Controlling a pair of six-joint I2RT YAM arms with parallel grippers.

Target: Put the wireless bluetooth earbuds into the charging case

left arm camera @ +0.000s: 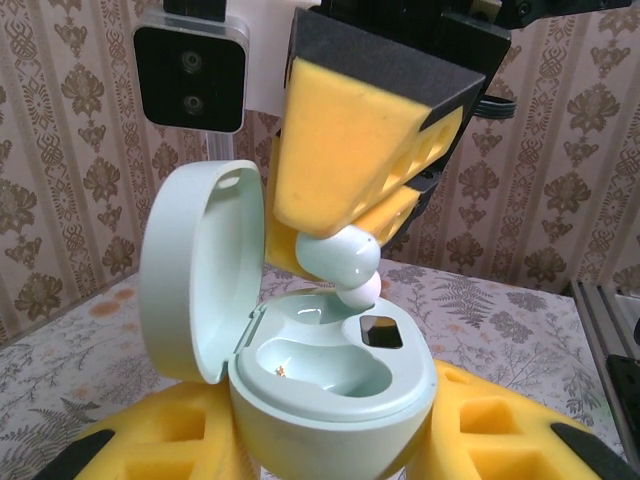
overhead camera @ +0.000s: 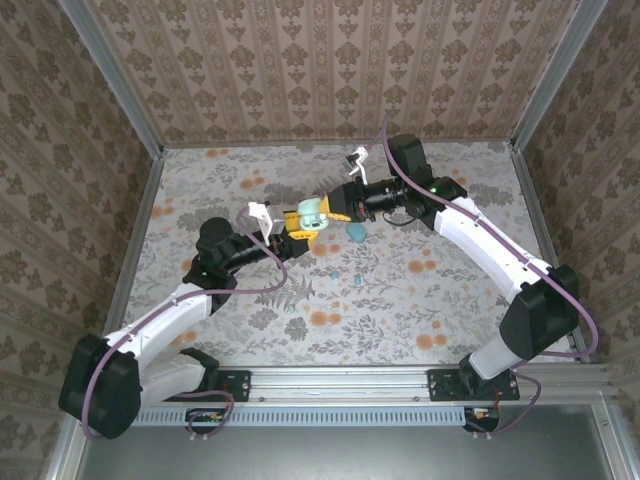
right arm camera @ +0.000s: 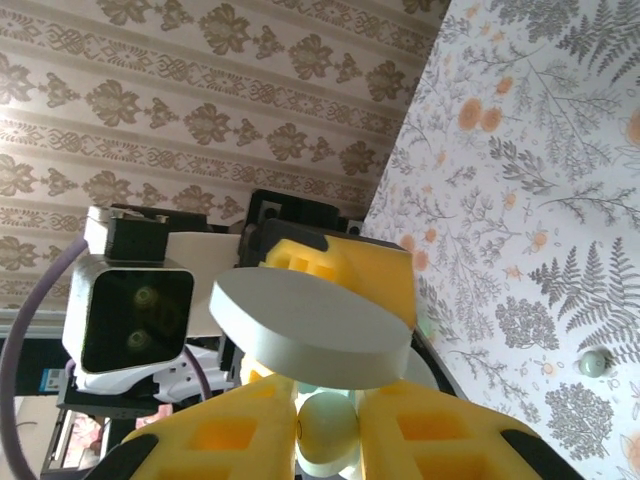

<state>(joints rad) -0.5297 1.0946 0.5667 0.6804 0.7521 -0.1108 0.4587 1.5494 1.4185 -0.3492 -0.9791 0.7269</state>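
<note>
Two yellow fingers (left arm camera: 500,430) of the left gripper (left arm camera: 330,445) are pressed against the sides of the charging case (left arm camera: 330,395) and hold it above the table (overhead camera: 200,180). The case is a rounded, pebble-like shell of smooth pale mint plastic. Its lid (left arm camera: 195,275) stands open and nearly upright on the left side. Inside, one moulded hollow (left arm camera: 300,362) is empty, and a small dark glossy square (left arm camera: 378,331) sits beside it. The fingers look soft and matte, with open cells cut into them and black backs. The right gripper (right arm camera: 328,420) comes from above, and its fingers (left arm camera: 350,130) are clamped together on one earbud (left arm camera: 335,258), a glossy pale mint piece with a rounded body and a whitish tip. This earbud hangs directly over the open case, very near its inner face, and I cannot tell if it touches it. The table has a printed cover with grey ferns and orange flowers. On it, near the held case, lies a teal rounded object (overhead camera: 356,233), and two small teal pieces (overhead camera: 333,272) lie a little closer to the arm bases. From the right wrist, one small round pale piece (right arm camera: 596,363) rests on the cover, well apart from the grippers.
</note>
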